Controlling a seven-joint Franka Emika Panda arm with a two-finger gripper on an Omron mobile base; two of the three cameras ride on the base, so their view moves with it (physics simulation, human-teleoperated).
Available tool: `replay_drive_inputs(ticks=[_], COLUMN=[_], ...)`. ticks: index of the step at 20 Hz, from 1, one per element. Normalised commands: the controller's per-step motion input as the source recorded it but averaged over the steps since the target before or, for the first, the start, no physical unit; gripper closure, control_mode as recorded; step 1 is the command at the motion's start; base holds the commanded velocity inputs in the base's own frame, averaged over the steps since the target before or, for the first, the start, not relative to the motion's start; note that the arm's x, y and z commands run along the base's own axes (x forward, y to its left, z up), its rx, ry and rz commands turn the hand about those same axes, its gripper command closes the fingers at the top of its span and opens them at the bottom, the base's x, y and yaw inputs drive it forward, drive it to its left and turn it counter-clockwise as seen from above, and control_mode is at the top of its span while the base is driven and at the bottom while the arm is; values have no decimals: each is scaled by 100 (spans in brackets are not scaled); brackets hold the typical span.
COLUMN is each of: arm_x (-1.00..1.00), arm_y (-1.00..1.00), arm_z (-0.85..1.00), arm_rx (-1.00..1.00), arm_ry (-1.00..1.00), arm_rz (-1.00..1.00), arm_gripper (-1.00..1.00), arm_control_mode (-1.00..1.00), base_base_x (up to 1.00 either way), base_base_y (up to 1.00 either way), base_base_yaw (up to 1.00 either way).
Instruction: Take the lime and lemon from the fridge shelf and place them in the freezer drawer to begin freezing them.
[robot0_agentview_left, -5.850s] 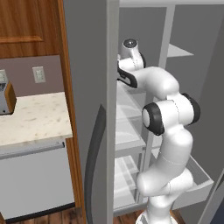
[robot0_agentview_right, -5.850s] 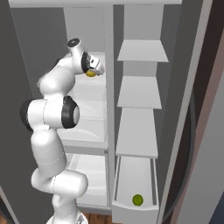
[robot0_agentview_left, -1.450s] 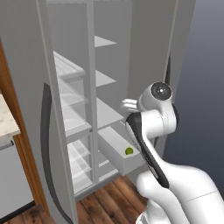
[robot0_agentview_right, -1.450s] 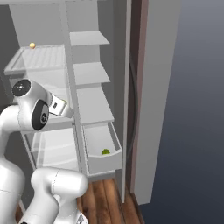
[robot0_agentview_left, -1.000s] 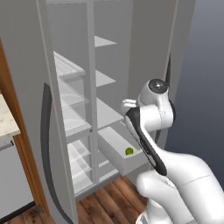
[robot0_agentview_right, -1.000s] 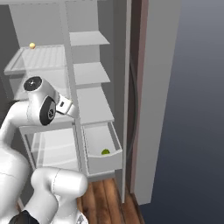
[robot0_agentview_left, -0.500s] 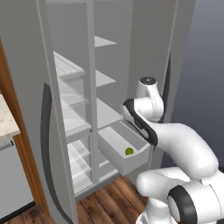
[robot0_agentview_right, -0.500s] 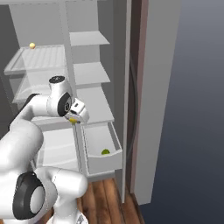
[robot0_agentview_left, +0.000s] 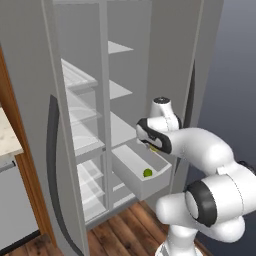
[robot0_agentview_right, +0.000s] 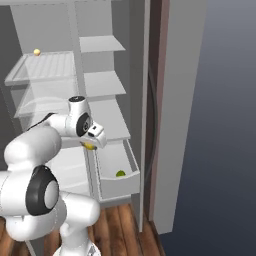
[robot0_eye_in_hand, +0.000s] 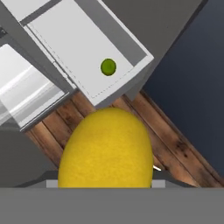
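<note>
In the left base view, the small round green lime (robot0_agentview_left: 148, 173) lies at centre frame in the open light grey box-shaped freezer drawer (robot0_agentview_left: 131, 176), near its front wall. Just up and right of it, the fingers (robot0_agentview_left: 153, 148) are clamped on the small yellow lemon (robot0_agentview_left: 155, 148), held just outside the drawer.

In the hand view the lemon (robot0_eye_in_hand: 106, 151) sits at lower centre, the drawer (robot0_eye_in_hand: 131, 84) at upper centre.

Risk, as I judge it: released here, the lemon may clip the drawer's rim and drop to the wooden floor (robot0_eye_in_hand: 166, 141).

The lemon's long axis runs roughly bottom to top in the hand view, narrower end toward the drawer.
</note>
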Motion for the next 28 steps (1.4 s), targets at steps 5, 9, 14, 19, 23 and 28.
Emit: replay_drive_inputs(ticks=[5, 9, 14, 19, 23, 28], arm_x=[20, 22, 38, 27, 19, 37], arm_y=[-7, -3, -6, -5, 0, 0], arm_z=[-53, -56, -54, -46, -31, -21], arm_rx=[0, 0, 0, 1, 2, 0], arm_ry=[2, 1, 2, 0, 0, 0], arm_rz=[0, 0, 0, 0, 0, -1], arm_gripper=[100, 100, 100, 100, 100, 100], arm_control_mode=[-100, -100, -100, -100, -100, -100], base_base_x=[0, 0, 0, 0, 0, 0], base_base_y=[0, 0, 0, 0, 0, 0], base_base_yaw=[0, 0, 0, 0, 0, 0])
